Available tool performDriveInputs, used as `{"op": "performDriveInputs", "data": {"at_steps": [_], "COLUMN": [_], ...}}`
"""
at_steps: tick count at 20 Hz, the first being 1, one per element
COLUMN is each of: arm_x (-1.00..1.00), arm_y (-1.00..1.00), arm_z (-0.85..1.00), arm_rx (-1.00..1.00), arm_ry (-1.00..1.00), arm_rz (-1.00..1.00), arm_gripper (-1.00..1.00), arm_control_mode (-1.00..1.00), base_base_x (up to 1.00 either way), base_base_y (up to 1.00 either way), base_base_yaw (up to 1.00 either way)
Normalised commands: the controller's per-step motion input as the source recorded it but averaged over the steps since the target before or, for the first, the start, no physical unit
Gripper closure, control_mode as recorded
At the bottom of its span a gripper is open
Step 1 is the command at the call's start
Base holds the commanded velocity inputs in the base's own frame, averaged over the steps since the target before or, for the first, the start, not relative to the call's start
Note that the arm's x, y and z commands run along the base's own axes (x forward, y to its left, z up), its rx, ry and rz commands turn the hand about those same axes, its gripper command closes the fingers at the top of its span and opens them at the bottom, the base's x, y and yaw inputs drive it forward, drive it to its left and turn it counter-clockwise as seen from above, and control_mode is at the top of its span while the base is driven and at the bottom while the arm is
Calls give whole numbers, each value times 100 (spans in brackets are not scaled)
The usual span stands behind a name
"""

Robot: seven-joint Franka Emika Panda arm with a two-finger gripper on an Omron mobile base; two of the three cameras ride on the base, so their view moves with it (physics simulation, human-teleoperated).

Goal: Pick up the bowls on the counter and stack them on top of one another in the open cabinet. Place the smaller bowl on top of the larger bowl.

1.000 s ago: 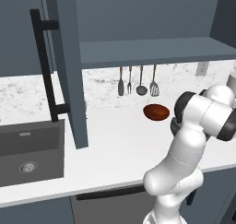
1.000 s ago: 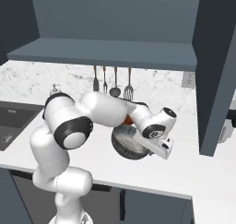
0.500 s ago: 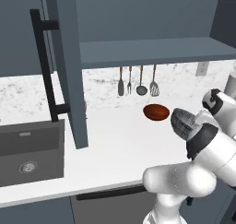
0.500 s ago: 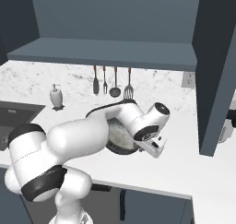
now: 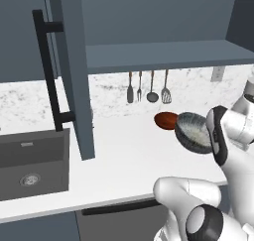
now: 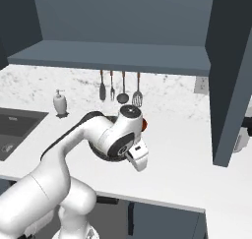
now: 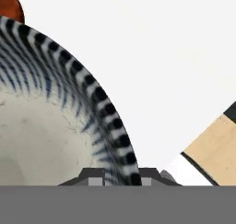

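Our gripper pinches the large bowl by its rim, right of frame, above the counter; we keep it steeply tilted, lifting toward the shelf.

Dark grey larger bowl streaked fine outside, pale and speckled inside, glazed like ceramic. Glossy reddish-brown on the smaller bowl, plain and smooth. Smooth white counter, matt. Marbled backsplash behind. Matt slate-blue cabinet; black bar handle. Metallic-looking utensils hanging.
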Motion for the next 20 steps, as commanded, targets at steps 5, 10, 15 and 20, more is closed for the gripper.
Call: {"op": "performDriveInputs", "data": {"at_steps": [5,10,15,20], "arm_x": [-31,-35,-43,-57], "arm_y": [26,12,0,0], "arm_z": [61,69,66,50], "arm_rx": [0,0,0,0], "arm_ry": [2,7,1,-9], "arm_rz": [-41,-35,-27,-16], "arm_gripper": [100,100,100,100], "arm_control_mode": [-100,-100,-100,-100], "base_base_x": [0,0,0,0], "base_base_y": [0,0,0,0], "base_base_yaw": [0,0,0,0]}}
